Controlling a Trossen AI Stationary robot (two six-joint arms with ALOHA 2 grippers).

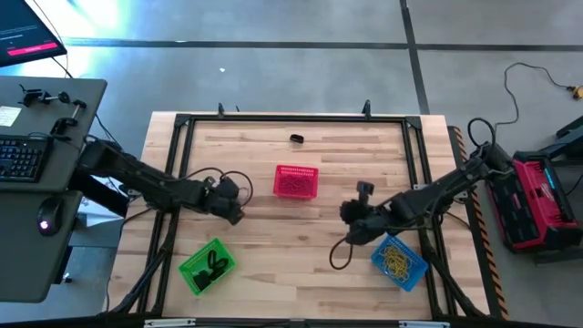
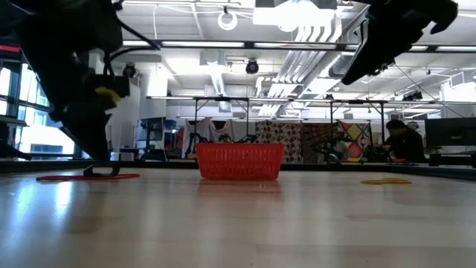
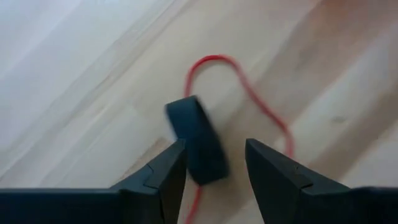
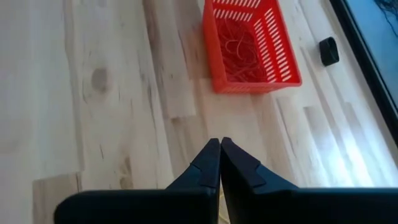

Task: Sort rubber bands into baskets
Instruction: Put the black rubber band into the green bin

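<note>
Left gripper (image 3: 214, 171), fingers apart, hovers over a black band (image 3: 198, 139) and red band (image 3: 249, 93) on the pale wooden table (image 1: 273, 237), while the right gripper (image 4: 220, 163), fingers together, hangs between the red basket (image 1: 296, 181) and blue basket (image 1: 399, 261), a bright workshop behind.

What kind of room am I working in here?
Probably an open lab or workshop: exposed ceiling ducts and pipes, a seated person at a bench, a grey desk with a keyboard beside the pale wooden table.
</note>
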